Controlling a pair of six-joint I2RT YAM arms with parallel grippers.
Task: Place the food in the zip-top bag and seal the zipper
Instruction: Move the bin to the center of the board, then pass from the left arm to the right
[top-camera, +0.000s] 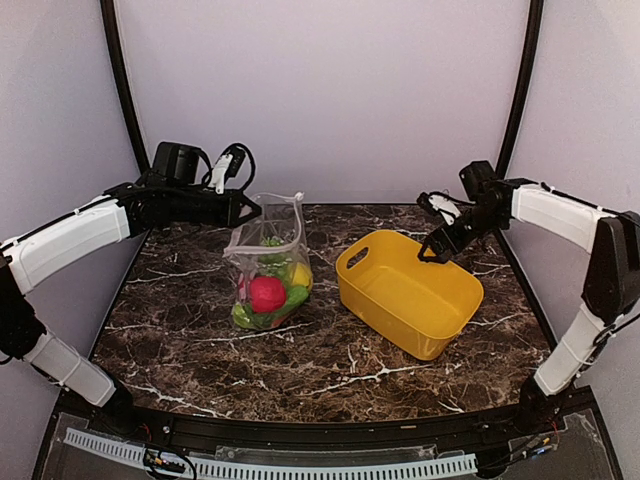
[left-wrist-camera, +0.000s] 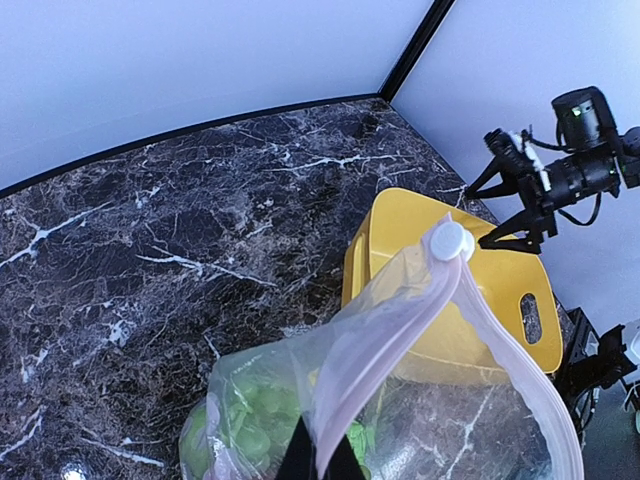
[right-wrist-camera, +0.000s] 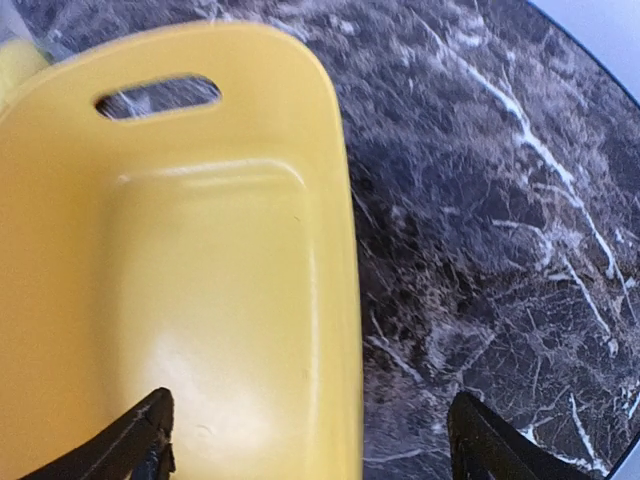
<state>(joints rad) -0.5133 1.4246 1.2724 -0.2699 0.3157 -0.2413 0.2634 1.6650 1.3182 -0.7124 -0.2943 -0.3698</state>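
Note:
The zip-top bag stands on the table left of centre, with food inside: a red ball, a yellow lemon and green pieces. My left gripper is shut on the bag's pinkish zipper strip and holds the mouth up. It also shows in the left wrist view. The white slider tab sits at the strip's far end, and the mouth gapes open. My right gripper is open and empty. In the right wrist view it straddles the basket's rim.
The yellow basket lies right of the bag, and its inside shows no food. Dark marble table with black edge rails. Walls close in at the back and sides.

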